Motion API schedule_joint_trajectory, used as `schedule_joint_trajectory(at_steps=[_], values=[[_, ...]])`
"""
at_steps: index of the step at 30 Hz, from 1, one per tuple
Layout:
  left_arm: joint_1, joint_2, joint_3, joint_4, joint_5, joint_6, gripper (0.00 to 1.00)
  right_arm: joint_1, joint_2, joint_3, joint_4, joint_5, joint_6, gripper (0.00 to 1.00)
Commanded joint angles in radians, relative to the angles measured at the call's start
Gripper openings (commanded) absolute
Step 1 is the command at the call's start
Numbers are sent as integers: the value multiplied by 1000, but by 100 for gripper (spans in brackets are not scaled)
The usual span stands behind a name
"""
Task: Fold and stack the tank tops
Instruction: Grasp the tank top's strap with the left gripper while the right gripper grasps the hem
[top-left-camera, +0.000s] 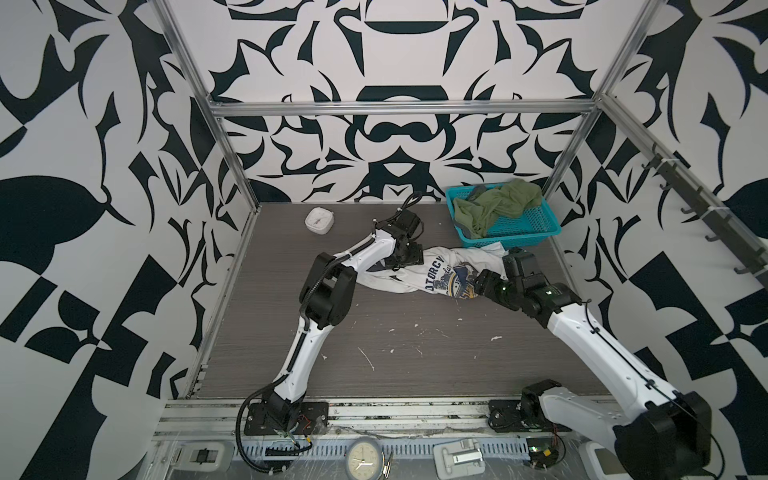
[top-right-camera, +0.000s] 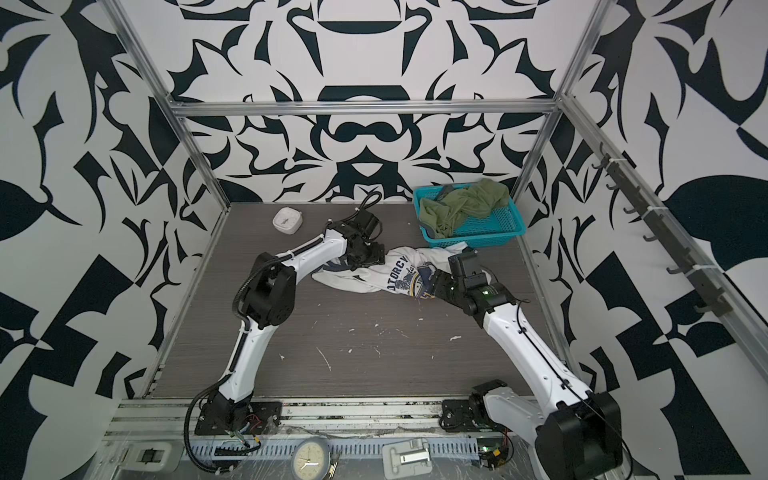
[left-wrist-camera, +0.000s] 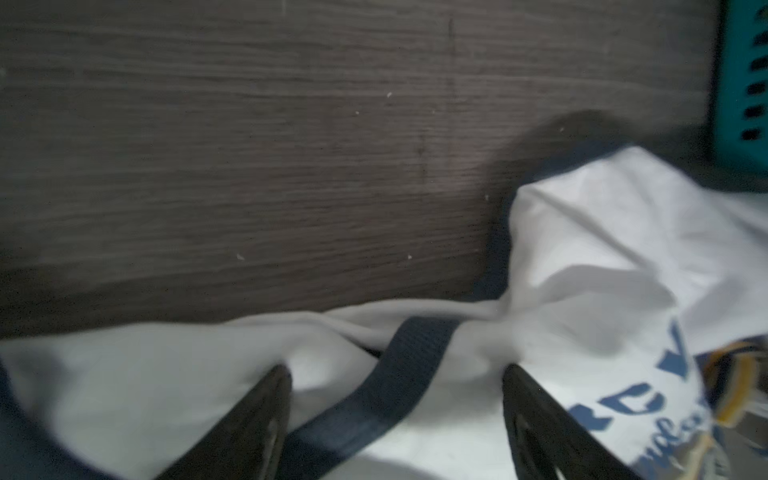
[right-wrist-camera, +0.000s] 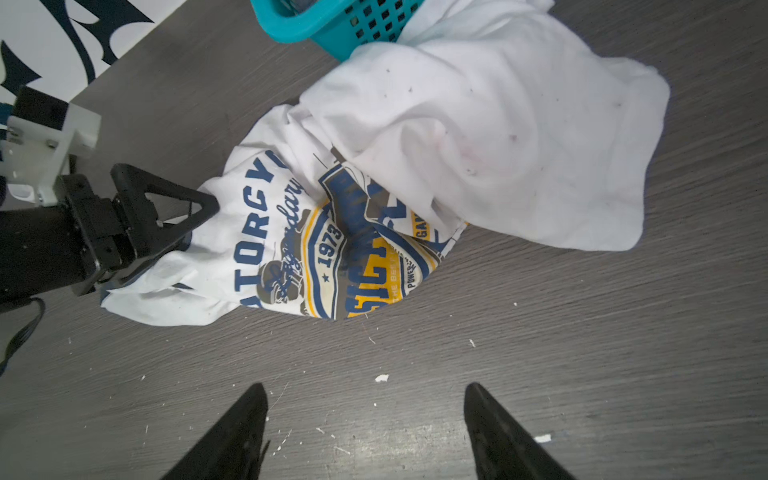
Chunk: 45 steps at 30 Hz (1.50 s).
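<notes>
The white tank top (top-left-camera: 419, 270) lay bunched on the table (top-left-camera: 395, 353) — the left end effector (left-wrist-camera: 395, 370) sat wide around its navy strap (left-wrist-camera: 419, 336), likely to pull it flat, and the right end effector (right-wrist-camera: 365, 386) hung wide, empty.

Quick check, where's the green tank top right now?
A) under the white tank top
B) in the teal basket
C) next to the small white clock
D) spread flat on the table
B: the green tank top lies crumpled inside the teal basket at the back right, while only the white tank top is out on the table.
</notes>
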Motion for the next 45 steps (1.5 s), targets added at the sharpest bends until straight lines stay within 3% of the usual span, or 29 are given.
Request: schedule_joint_trajectory(at_steps=[1, 5, 7, 15, 21, 24, 27, 40, 45], values=[[-9, -3, 24, -116, -3, 6, 49, -3, 28, -13, 81, 10, 11, 77], [-4, -145, -134, -16, -57, -23, 10, -2, 88, 4, 99, 0, 0, 77], [0, -253, -238, 46, -89, -28, 0, -2, 112, 10, 111, -13, -2, 77], [15, -880, -820, 337, -240, -10, 0, -2, 194, 47, 136, -50, -22, 77], [86, -1103, -1062, 288, -260, -22, 0, -2, 278, 77, 158, -75, -19, 76], [100, -1155, -1115, 213, -355, -30, 0, -2, 317, 81, 156, -77, -10, 76], [124, -1189, -1173, 214, -382, -46, 0, -2, 354, 74, 150, -73, 4, 76], [178, -1148, -1167, 188, -402, -78, 0, 9, 460, 12, 133, -75, 29, 73], [182, -1164, -1180, 188, -404, -89, 0, 15, 495, -13, 162, -94, 31, 68]])
